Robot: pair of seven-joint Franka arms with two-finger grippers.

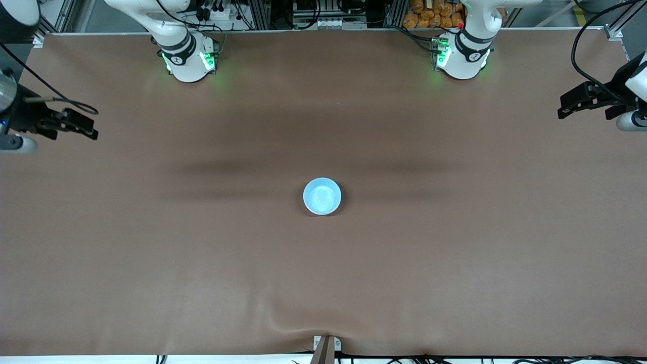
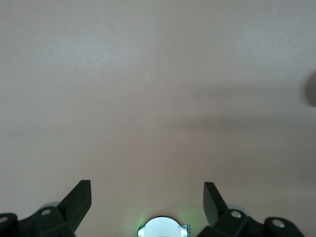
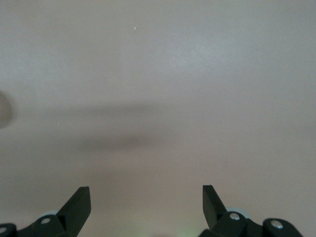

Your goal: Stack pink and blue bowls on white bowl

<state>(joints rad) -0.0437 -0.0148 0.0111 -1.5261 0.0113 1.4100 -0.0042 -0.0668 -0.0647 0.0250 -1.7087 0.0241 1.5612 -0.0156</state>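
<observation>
A light sky blue bowl (image 1: 322,196) sits upright in the middle of the brown table. It is the only bowl I see; the pink bowl and the white bowl are hidden or out of view. My left gripper (image 1: 564,110) hangs open and empty over the left arm's end of the table, well away from the bowl. My right gripper (image 1: 93,130) hangs open and empty over the right arm's end. The left wrist view shows the left gripper (image 2: 147,197) over bare table. The right wrist view shows the right gripper (image 3: 146,197) over bare table. The left arm waits; the right arm is moving.
The two arm bases (image 1: 188,58) (image 1: 462,55) stand at the table's edge farthest from the front camera. A small clamp (image 1: 326,348) sits at the nearest edge, with a fold in the cloth (image 1: 298,323) by it. The left arm's base also shows in the left wrist view (image 2: 163,228).
</observation>
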